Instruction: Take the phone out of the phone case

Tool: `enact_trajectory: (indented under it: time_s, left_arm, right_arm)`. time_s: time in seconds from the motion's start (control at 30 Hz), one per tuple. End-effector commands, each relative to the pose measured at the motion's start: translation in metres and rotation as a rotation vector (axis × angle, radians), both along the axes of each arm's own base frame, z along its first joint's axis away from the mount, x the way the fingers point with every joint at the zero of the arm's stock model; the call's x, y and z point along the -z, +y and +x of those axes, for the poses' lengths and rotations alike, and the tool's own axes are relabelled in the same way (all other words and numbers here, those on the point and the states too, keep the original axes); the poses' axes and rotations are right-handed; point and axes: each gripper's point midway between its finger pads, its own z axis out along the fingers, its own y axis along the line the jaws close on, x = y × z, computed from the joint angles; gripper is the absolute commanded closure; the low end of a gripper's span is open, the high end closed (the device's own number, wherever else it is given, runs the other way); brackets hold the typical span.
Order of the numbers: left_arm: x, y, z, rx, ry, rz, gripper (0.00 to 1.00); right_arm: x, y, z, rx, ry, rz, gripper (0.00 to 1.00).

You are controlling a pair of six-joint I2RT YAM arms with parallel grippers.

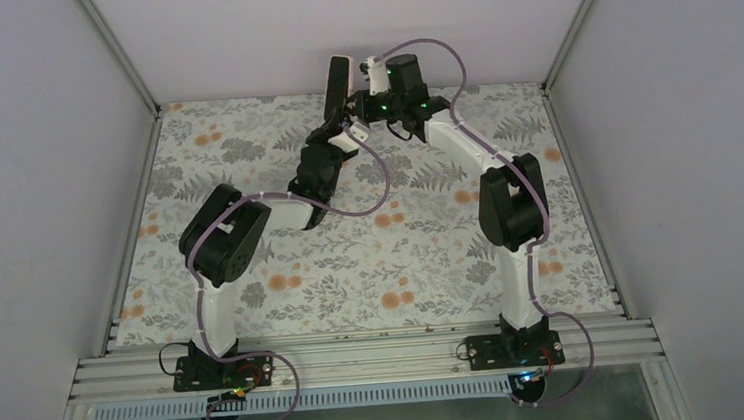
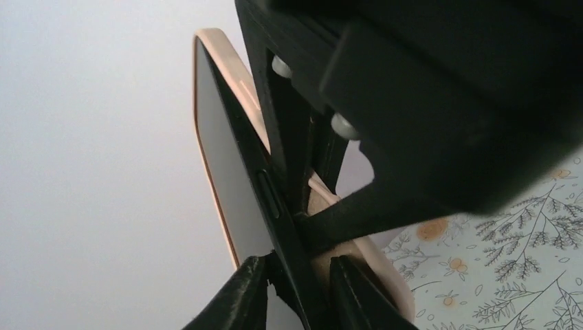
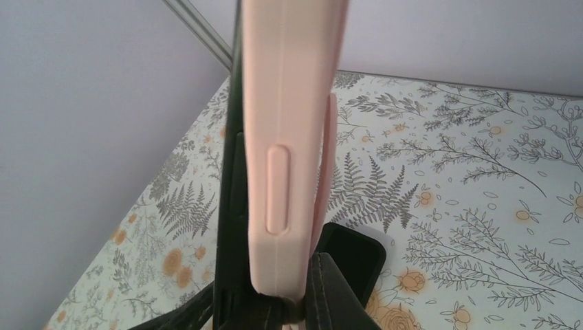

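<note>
Straddling the phone (image 2: 232,172), the left pincer (image 2: 297,292) faces the right pincer's (image 3: 275,306) gripped case (image 3: 289,103).

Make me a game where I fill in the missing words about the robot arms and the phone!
1. ___ robot arms reach up to the phone, which is in the air.
2. The right gripper is shut on the phone case, which is pale ___.
3. The table has grey leaves and orange ___ printed on it.

Missing words: two, pink, flowers.
</note>
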Motion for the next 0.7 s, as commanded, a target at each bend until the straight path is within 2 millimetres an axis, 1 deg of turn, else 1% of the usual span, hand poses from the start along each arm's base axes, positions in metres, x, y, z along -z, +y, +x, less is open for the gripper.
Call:
enact_trajectory:
  time_s: [0.0,0.03,0.13,0.23,0.4,0.57,0.67]
  left_arm:
    - [-0.022,-0.017,-0.003,0.058,-0.064,-0.035,0.77]
    - [-0.023,-0.017,-0.003,0.058,-0.067,-0.038,0.80]
    - [-0.026,-0.015,-0.006,0.055,-0.073,-0.040,0.83]
    - [-0.029,-0.012,-0.011,0.058,-0.080,-0.042,0.88]
    - [-0.038,-0.006,-0.018,0.056,-0.093,-0.051,0.90]
    - [-0.054,0.003,-0.025,0.045,-0.111,-0.073,0.91]
    - [-0.062,0.012,-0.027,0.035,-0.107,-0.098,0.91]
  right_arm:
    - [0.004,0.069,-0.068,-0.271,0.081,0.048,0.97]
    - [0.005,0.069,-0.067,-0.270,0.081,0.045,0.97]
    - [0.009,0.068,-0.064,-0.255,0.068,0.022,0.97]
    - [0.010,0.064,-0.059,-0.228,0.043,-0.008,0.97]
    - [0.016,0.056,-0.048,-0.179,-0.014,-0.078,0.97]
    - [0.028,0.033,-0.024,-0.079,-0.088,-0.188,0.97]
    - [0.032,0.021,-0.015,-0.038,-0.119,-0.229,0.97]
